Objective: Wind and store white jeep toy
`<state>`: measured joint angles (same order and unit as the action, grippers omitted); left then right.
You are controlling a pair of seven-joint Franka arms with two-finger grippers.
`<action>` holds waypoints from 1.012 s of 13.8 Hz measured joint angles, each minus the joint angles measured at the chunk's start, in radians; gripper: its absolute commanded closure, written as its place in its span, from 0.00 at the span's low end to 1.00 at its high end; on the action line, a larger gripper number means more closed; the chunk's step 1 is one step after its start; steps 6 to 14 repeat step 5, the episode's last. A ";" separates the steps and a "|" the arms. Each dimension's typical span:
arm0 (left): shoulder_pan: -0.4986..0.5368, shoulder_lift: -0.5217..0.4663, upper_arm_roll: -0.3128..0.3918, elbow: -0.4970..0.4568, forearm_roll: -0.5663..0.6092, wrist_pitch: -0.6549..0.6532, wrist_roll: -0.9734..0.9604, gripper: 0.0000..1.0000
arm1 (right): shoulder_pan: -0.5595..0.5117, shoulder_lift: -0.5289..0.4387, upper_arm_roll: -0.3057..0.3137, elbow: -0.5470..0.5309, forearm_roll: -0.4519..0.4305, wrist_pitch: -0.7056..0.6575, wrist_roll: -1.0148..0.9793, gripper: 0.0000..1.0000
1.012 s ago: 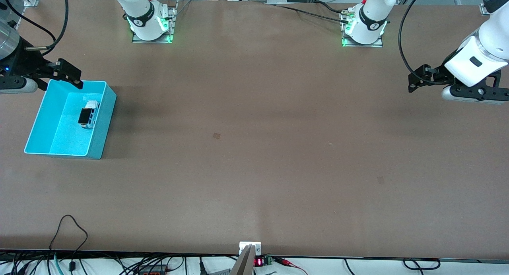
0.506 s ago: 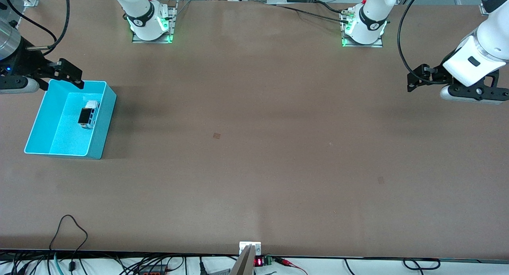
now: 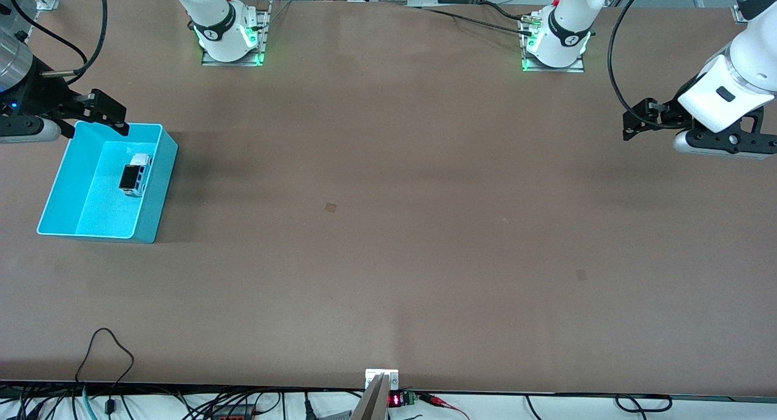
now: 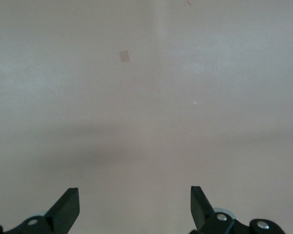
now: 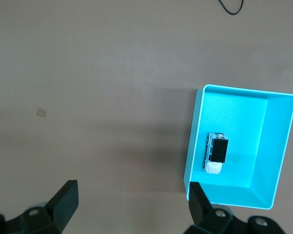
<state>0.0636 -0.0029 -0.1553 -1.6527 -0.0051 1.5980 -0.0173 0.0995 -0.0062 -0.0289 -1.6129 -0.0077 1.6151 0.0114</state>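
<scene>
- Jeep (image 3: 135,176) lies inside my cyan bin (image 3: 150,226), which sits by the counter edge at the right arm's end; in the right wrist view the jeep (image 5: 217,152) rests on the bin (image 5: 234,204) floor with its black roof up, close to one long wall and touching nothing else.
- My right tool (image 3: 103,111) hangs above the bin's rim at the corner nearest the arm bases, released, fingers spread wide and grasping nothing; its right-wrist picture shows both fingertips (image 5: 68,195) parted with bare counter between them.
- My left tool (image 3: 638,121) hangs over bare counter (image 3: 388,256) near the edge at the left arm's end, likewise spread open and empty; its own camera shows only the brown surface between the parted fingers (image 4: 68,207). That arm waits.
- My judgement: storing looks done, since the jeep sits in the bin and neither tool grips it. Whether it was wound I cannot tell from how it lies.
- The retreat after the drop looks finished, my right tool being clear of the toy.
- Next move, as I see it: no further lift is needed, and both arms can stay at rest, high above the counter.
</scene>
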 measured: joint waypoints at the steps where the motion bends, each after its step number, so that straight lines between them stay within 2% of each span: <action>1: 0.000 0.000 0.000 0.000 0.000 0.000 0.000 0.00 | 0.000 0.000 0.000 0.000 0.000 0.000 0.000 0.00; 14: 0.001 0.000 0.000 0.000 0.000 0.000 0.000 0.00 | -0.005 0.017 -0.003 -0.002 0.000 -0.002 0.000 0.00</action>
